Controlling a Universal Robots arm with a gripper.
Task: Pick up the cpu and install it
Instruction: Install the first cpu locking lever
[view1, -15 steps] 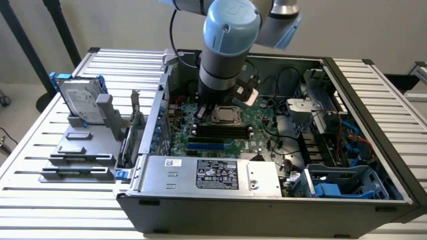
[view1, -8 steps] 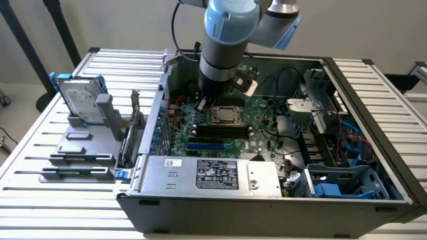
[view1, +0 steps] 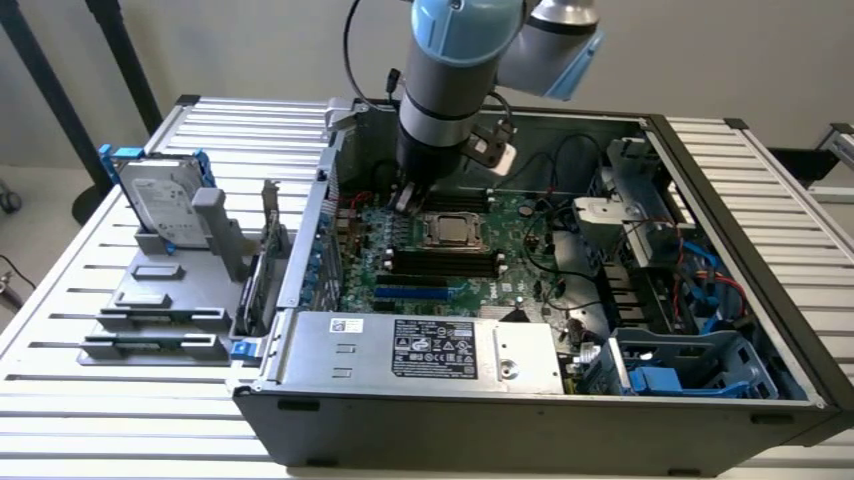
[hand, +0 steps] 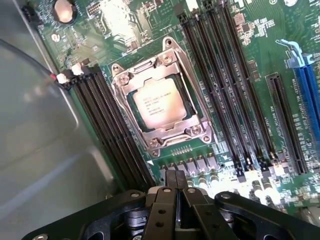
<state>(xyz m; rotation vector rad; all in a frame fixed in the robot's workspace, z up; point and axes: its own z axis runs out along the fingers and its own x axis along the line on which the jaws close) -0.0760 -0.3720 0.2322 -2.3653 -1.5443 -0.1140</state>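
Observation:
The cpu (hand: 161, 102) is a small square chip with a silvery top. It lies flat inside the metal socket frame (hand: 200, 131) on the green motherboard (view1: 514, 285), also seen as the cpu (view1: 454, 230) in the exterior view. My gripper (hand: 175, 176) is shut with nothing between its fingers. It hovers just above the board beside the socket, over a row of small components. In the exterior view the gripper (view1: 404, 203) hangs inside the open computer case, close to the socket on that view's left.
Black memory slots (hand: 227, 85) flank the socket on both sides. A blue slot (hand: 307, 100) and the grey case wall (hand: 40, 140) lie further out. The power-supply box (view1: 427, 345) sits at the case front. A hard drive in a blue bracket (view1: 160, 205) stands on a grey fixture (view1: 154, 300).

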